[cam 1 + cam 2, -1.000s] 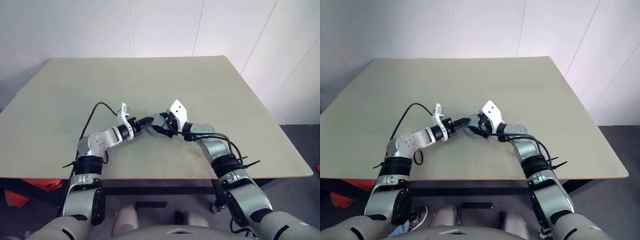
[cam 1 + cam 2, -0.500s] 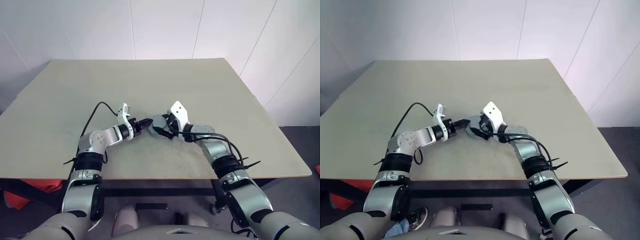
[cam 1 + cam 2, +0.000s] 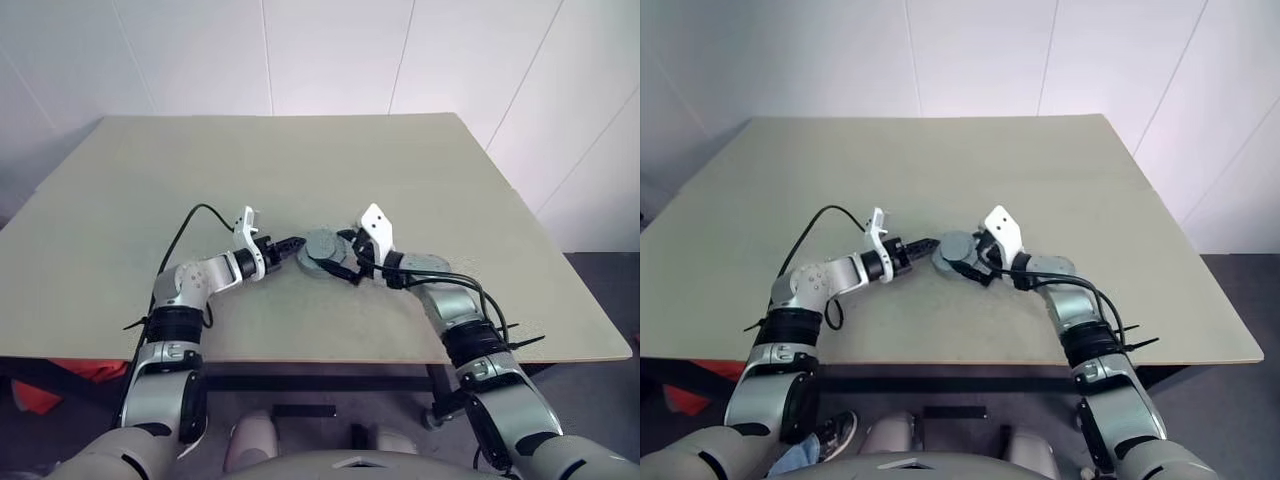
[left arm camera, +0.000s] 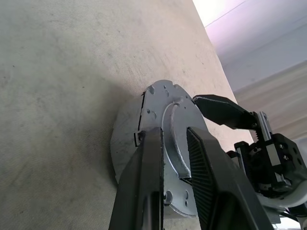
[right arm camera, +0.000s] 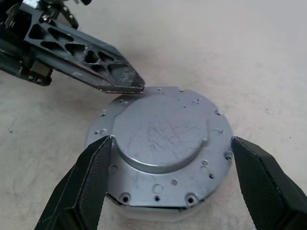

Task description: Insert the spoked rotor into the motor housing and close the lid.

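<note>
The lid (image 5: 165, 139), a round grey metal disc with a raised centre and small holes round its rim, lies flat on the table near the front middle, also seen as the lid (image 3: 321, 249). It covers the motor housing, of which I see the grey side wall below the lid. The spoked rotor is hidden. My left gripper (image 4: 172, 132) is shut, its tips resting on the lid's left edge. My right gripper (image 5: 171, 140) is open, one finger (image 5: 88, 184) on each side of the lid, apart from it.
The pale tabletop (image 3: 300, 160) stretches wide behind and to both sides of the assembly. Its front edge (image 3: 320, 357) runs close below my arms. A black cable (image 3: 190, 225) loops up from my left forearm.
My right gripper has opened wider and drawn back to the right, uncovering the grey lid. The left gripper has stayed shut at the lid's left edge.
</note>
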Tool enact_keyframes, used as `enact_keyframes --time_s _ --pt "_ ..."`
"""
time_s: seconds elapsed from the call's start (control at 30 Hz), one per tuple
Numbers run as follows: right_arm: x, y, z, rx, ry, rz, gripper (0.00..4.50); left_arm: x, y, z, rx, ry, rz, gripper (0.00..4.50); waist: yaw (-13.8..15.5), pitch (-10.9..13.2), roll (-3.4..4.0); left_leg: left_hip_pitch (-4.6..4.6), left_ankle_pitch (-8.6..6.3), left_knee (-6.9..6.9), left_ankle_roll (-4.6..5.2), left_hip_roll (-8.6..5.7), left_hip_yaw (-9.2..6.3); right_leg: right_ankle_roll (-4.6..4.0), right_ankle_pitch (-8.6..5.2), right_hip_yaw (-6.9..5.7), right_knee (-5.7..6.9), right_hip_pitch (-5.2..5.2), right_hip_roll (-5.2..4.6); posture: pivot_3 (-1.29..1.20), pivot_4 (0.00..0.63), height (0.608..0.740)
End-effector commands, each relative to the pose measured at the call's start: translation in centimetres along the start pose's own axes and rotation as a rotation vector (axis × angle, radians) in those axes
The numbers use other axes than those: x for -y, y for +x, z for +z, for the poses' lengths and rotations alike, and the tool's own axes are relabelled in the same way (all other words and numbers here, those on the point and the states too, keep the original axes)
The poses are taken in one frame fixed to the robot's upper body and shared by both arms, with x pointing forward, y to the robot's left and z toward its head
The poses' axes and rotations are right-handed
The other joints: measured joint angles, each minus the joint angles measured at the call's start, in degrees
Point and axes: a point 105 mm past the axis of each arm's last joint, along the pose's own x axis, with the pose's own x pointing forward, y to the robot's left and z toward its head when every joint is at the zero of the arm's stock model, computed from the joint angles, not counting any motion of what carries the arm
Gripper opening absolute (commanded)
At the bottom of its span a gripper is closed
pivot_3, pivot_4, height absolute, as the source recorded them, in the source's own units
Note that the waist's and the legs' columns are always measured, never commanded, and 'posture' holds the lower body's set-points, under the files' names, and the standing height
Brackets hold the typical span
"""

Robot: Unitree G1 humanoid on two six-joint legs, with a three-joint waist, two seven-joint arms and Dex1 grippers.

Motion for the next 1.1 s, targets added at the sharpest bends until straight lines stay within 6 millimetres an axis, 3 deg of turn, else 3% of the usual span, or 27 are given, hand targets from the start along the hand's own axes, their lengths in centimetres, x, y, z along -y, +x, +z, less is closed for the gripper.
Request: enact_keyframes --time_s 0.03,0.23,0.37,0.5,0.67,0.87,1.1 --pt "1.1 -0.9 3.2 0.112 0.004 -0.033 4.45 0.5 0.6 -1.7 -0.071 -0.014 -0.016 0.86 0.11 0.0 0.0 -0.05 -0.04 0.0 0.06 0.0 0.01 -0.13 0.08 0.0 0.03 -0.03 0.0 0.0 0.0 0.74" --pt "3.2 -2.6 4.3 0.172 0.162 -0.14 4.45 0.1 0.6 -1.9 -0.084 -0.009 0.003 0.86 0.75 0.0 0.01 -0.43 -0.23 0.01 0.4 -0.21 0.1 -0.21 0.1 0.0 0.04 -0.18 -0.12 0.0 0.0 0.74" --pt "5.0 -3.5 2.0 0.114 0.501 -0.249 4.45 0.1 0.6 -1.8 -0.086 -0.004 0.004 0.86 0.76 -0.01 0.01 -0.45 -0.3 0.1 0.52 -0.34 0.09 -0.19 0.09 0.01 0.03 -0.17 -0.27 0.0 0.0 0.74" --pt "3.3 -4.4 -0.3 0.004 0.805 -0.186 4.45 0.1 0.8 -1.7 -0.088 0.001 0.002 0.86 1.0 -0.01 0.02 -0.41 -0.29 0.09 0.5 -0.32 0.07 -0.17 0.08 0.01 0.05 -0.16 -0.26 0.0 0.0 0.74" --pt "0.5 -4.9 -0.8 -0.066 1.038 -0.059 4.45 0.1 0.9 -1.7 -0.089 0.008 0.004 0.86 1.41 -0.06 0.12 -0.3 -0.28 0.06 0.47 -0.31 0.06 -0.09 0.03 0.01 0.05 -0.09 -0.25 0.0 0.0 0.74" --pt "-2.6 -3.1 -0.8 -0.109 1.115 0.018 4.45 -0.2 0.9 -1.5 -0.076 0.015 0.016 0.86 1.48 -0.09 0.14 -0.08 -0.09 -0.11 0.15 -0.31 0.02 0.16 -0.11 0.02 0.05 0.0 -0.26 0.0 0.0 0.74" --pt "-2.9 -0.3 -0.8 -0.093 1.115 -0.018 4.45 -0.3 0.8 -1.3 -0.069 0.025 0.024 0.86 1.25 -0.13 0.14 0.32 0.13 -0.45 -0.23 -0.26 0.01 0.42 -0.26 0.02 0.07 0.07 -0.24 0.0 0.0 0.74"
